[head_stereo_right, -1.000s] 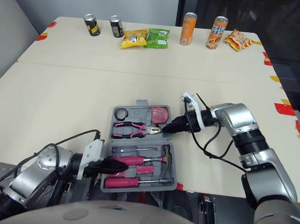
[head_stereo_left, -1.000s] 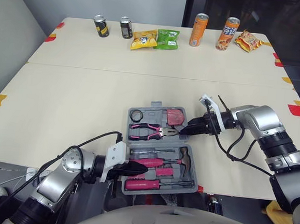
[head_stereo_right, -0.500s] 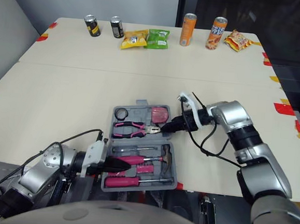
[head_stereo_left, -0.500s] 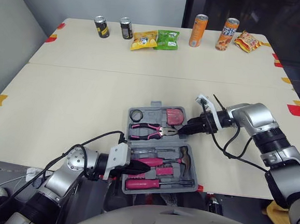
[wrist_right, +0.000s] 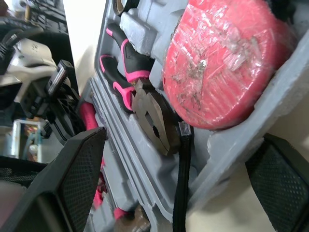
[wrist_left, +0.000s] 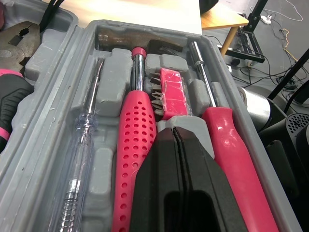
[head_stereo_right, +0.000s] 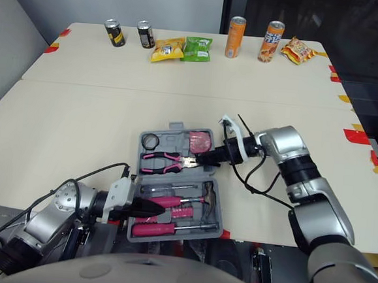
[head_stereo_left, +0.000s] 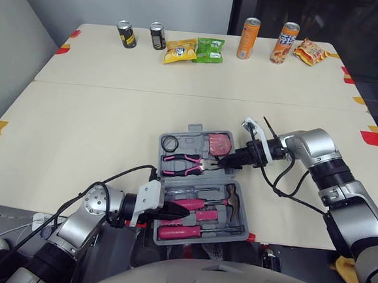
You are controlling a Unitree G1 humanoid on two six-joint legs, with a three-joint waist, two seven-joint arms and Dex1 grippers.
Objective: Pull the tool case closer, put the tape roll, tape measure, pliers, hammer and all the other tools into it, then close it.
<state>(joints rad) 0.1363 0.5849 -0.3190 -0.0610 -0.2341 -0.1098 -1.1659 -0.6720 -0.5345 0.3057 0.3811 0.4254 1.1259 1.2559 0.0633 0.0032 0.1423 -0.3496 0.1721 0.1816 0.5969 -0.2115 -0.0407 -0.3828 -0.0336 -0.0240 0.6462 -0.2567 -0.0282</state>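
The grey tool case (head_stereo_left: 195,146) lies open near the table's front edge. Its far half holds the black tape roll (head_stereo_left: 170,143), the red tape measure (head_stereo_left: 220,143) and the pink-handled pliers (head_stereo_left: 182,160). In its near half lie the hammer (head_stereo_left: 232,196), a bit set (wrist_left: 170,92) and screwdrivers (head_stereo_left: 182,233). My left gripper (head_stereo_left: 170,212) is shut, its tips resting over the near half's tools beside the hammer's red handle (wrist_left: 135,130). My right gripper (head_stereo_left: 223,160) is open, its fingers (wrist_right: 72,164) astride the far half's right rim beside the tape measure (wrist_right: 222,63).
Along the table's far edge stand two dark cans (head_stereo_left: 127,34), two orange cans (head_stereo_left: 249,38) and several snack bags (head_stereo_left: 181,50). The case's near rim (head_stereo_left: 201,241) overhangs the table's front edge. Bare tabletop lies to the left and right of the case.
My right gripper has moved left against the case's far half, which now looks tipped up a little. My left gripper has edged slightly further over the near half.
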